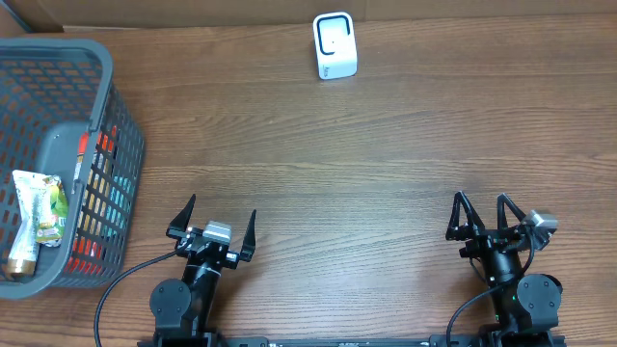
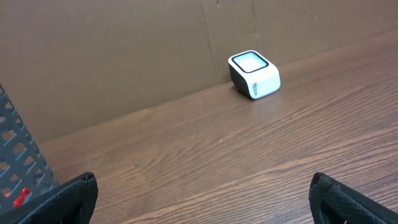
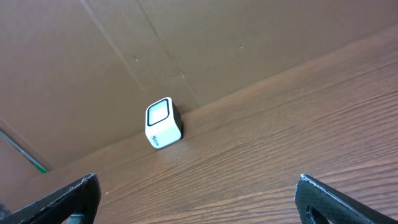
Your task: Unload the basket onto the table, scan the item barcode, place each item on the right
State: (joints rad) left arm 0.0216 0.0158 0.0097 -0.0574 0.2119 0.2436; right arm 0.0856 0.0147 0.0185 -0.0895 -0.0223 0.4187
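White boxy scanner [image 1: 335,45] at wooden table's [image 1: 386,164] far edge, lettering unreadable; left gripper [image 1: 222,214] and right gripper [image 1: 480,202] gape, empty.

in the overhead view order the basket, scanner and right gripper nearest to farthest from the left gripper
1. Basket: just to the left of the left gripper, at the table's left edge.
2. Scanner: ahead and to the right, by the far wall.
3. Right gripper: across the table, at the near right.

Left tool [image 1: 222,208], right tool [image 1: 480,200]: jaws wide.
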